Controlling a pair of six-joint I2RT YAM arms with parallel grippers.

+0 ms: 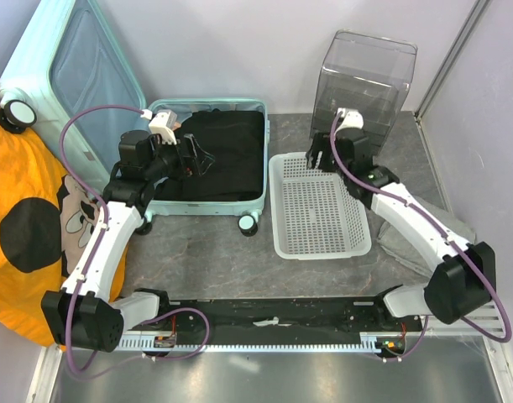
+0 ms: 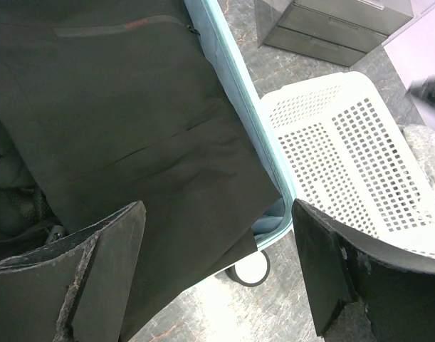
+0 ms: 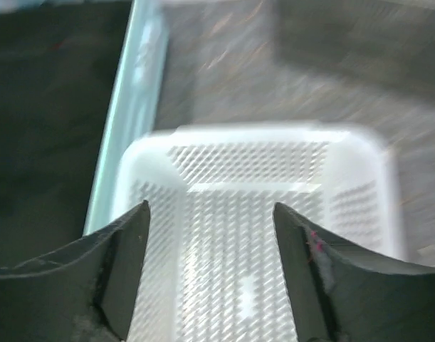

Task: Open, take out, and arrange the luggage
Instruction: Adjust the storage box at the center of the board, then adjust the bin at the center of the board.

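The luggage (image 1: 254,159) is a mint hard-shell suitcase lying open, its lid (image 1: 67,71) propped upright at the back left. Black clothing (image 1: 227,143) fills the lower half. My left gripper (image 1: 196,158) hangs open over that clothing. In the left wrist view the black clothing (image 2: 132,107) lies below the left gripper (image 2: 217,271), with nothing between the fingers, beside the suitcase rim (image 2: 238,107) and a wheel (image 2: 251,269). My right gripper (image 1: 316,158) is open above the far end of the white basket (image 1: 357,239). The blurred right wrist view shows the right gripper (image 3: 210,214) empty over the basket (image 3: 253,164).
A clear plastic box (image 1: 365,71) stands at the back right, behind the basket. An orange printed cloth (image 1: 25,252) covers the left side. A grey cloth (image 1: 407,243) lies right of the basket, under the right arm. A suitcase wheel (image 1: 248,223) sits on the tabletop.
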